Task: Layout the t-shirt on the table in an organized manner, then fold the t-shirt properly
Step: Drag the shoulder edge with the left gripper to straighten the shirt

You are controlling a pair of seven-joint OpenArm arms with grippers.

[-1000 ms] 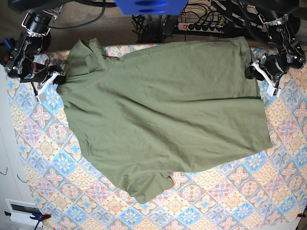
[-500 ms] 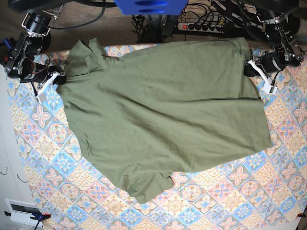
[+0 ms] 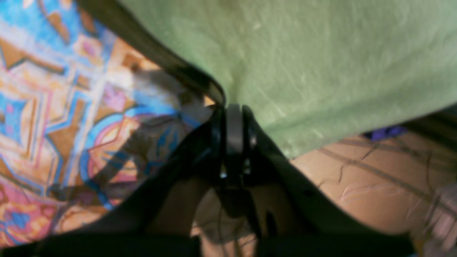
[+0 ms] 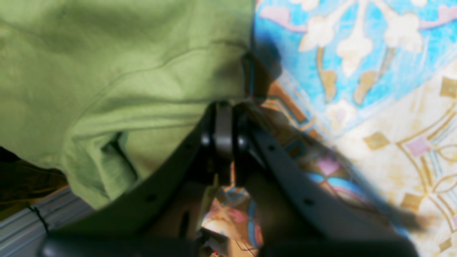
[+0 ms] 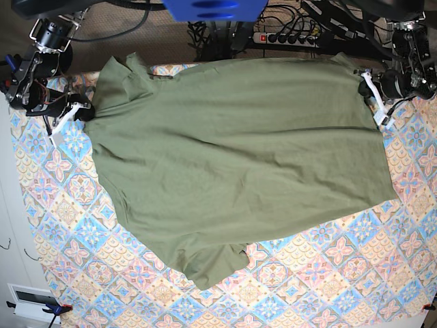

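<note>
Tile-patterned table (image 5: 328, 287) carries the olive t-shirt (image 5: 239, 164), newly stretched tauter along its far edge since the left gripper (image 5: 372, 92) clamped its hem, the right gripper (image 5: 80, 113) pinching the opposite end.

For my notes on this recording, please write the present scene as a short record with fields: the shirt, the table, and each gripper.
t-shirt: olive green, spread across the far part of the table, wrinkled, not folded; one sleeve lies near the front edge of the shirt
table: covered by a patterned cloth of pink, blue, cream and orange tiles
left gripper: shut on the t-shirt edge, at the right side of the base view
right gripper: shut on the t-shirt edge, at the left side of the base view
</note>
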